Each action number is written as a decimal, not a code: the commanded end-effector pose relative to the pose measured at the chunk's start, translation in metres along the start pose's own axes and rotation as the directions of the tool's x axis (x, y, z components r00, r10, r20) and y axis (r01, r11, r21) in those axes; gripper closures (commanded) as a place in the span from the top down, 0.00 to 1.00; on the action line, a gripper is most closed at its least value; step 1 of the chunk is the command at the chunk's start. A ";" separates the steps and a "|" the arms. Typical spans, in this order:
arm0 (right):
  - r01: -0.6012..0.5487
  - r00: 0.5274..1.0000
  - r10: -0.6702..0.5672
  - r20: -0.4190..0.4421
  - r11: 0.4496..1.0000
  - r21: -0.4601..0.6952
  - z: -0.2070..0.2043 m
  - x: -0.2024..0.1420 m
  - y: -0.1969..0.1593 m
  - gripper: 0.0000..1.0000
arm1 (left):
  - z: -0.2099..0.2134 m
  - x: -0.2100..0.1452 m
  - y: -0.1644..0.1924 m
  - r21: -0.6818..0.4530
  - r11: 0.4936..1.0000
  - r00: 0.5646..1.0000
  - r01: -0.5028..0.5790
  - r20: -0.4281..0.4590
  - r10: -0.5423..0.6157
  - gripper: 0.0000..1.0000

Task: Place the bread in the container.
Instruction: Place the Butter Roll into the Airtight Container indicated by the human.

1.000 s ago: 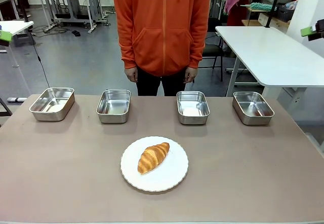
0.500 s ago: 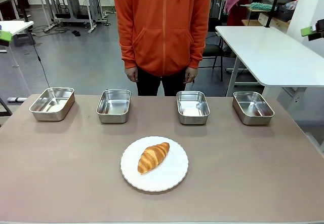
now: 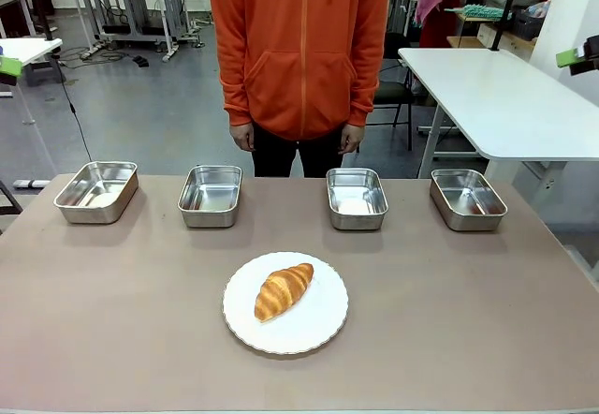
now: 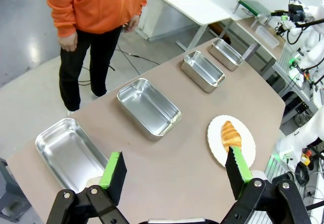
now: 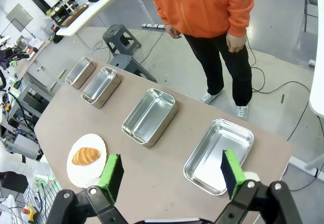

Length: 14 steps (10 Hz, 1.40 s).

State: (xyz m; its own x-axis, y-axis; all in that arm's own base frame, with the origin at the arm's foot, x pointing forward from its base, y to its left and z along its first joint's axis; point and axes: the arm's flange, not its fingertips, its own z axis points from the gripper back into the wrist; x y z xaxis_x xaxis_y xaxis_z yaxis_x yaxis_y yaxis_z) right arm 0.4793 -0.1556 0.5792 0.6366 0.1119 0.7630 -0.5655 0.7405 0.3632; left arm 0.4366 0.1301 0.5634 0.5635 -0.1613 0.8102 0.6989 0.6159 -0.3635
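— So, has anything moved in the last second?
— No. Our golden-brown ridged croissant (image 3: pixel 284 291) lies on the round white plate (image 3: pixel 323 339), well apart from the four shiny rectangular stainless-steel pans (image 3: pixel 357 221) lined up beyond it.
— And our grippers?
— Our left gripper (image 4: pixel 173 150) and right gripper (image 5: pixel 172 154) hover high, fingers wide apart, holding nothing. We judge the pickup hasn't begun.

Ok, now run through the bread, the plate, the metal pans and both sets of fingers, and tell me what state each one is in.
Golden-brown croissant: whole, lying on the plate, not gripped.
Round white plate: flat, carrying the croissant.
Four shiny rectangular stainless-steel pans: upright, empty, in a row.
Left fingers: open, holding nothing.
Right fingers: open, holding nothing.
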 end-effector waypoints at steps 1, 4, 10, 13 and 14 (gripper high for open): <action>-0.005 1.000 0.005 0.006 1.000 0.000 0.000 0.002 0.003 1.00 | 0.002 0.001 0.000 -0.001 1.000 1.000 0.002 0.018 -0.002 1.00; -0.005 1.000 0.005 0.006 1.000 0.000 0.000 0.002 0.003 1.00 | 0.002 0.001 0.000 -0.001 1.000 1.000 0.002 0.018 -0.002 1.00; -0.005 1.000 0.005 0.006 1.000 0.000 0.000 0.002 0.003 1.00 | 0.002 0.001 0.000 -0.001 1.000 1.000 0.002 0.018 -0.002 1.00; -0.005 1.000 0.005 0.006 1.000 0.000 0.000 0.002 0.003 1.00 | 0.002 0.001 0.000 -0.001 1.000 1.000 0.002 0.018 -0.002 1.00; -0.005 1.000 0.005 0.006 1.000 0.000 0.000 0.002 0.003 1.00 | 0.002 0.001 0.000 -0.001 1.000 1.000 0.002 0.018 -0.002 1.00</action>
State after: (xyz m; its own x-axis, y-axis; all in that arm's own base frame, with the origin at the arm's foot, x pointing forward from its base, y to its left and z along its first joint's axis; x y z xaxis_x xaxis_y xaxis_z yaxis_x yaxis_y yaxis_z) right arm 0.4793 -0.1557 0.5792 0.6366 0.1119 0.7631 -0.5655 0.7405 0.3632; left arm 0.4366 0.1301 0.5634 0.5635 -0.1612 0.8102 0.6989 0.6159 -0.3635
